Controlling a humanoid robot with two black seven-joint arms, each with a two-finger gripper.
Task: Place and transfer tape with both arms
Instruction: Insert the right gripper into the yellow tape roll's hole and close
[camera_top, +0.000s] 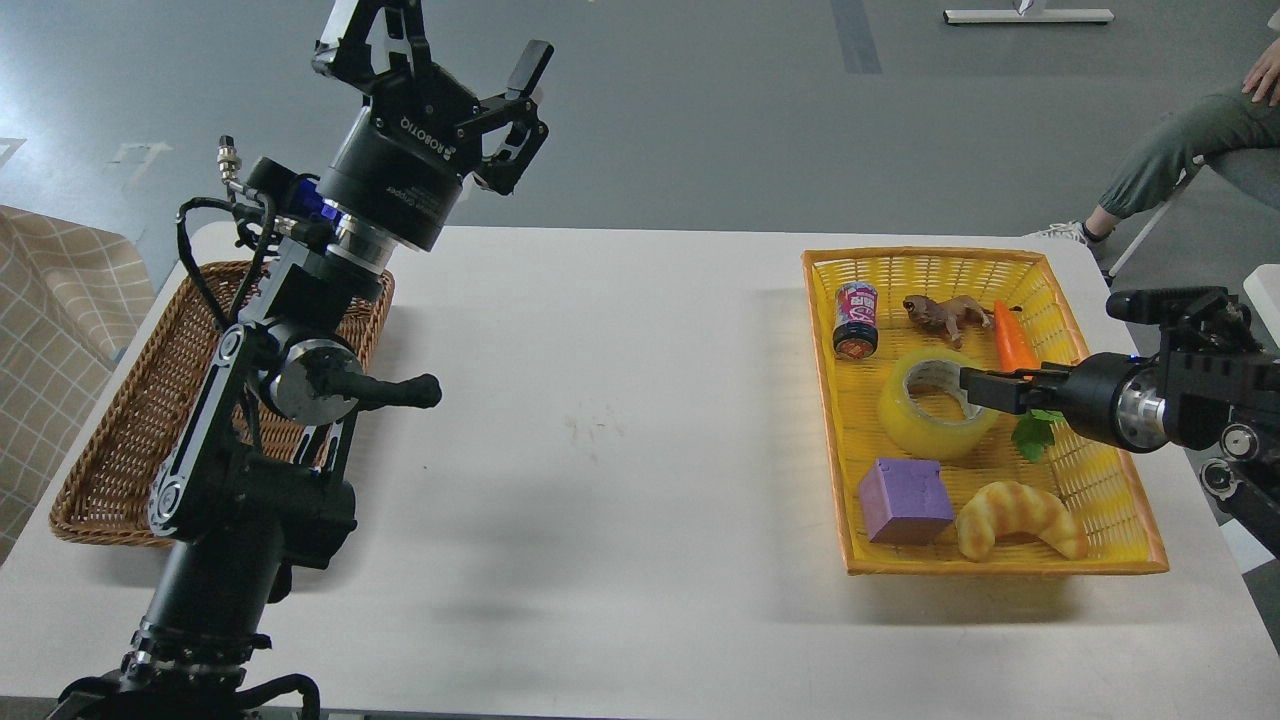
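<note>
Tape (937, 402) lies flat in the yellow basket (1120, 500), not yet lifted; pickup, handover and placement all remain. Right gripper (968, 385) sits at the roll's near rim, finger spacing indiscernible. Left gripper (440, 55) is raised with fingers spread, holding nothing.
</note>
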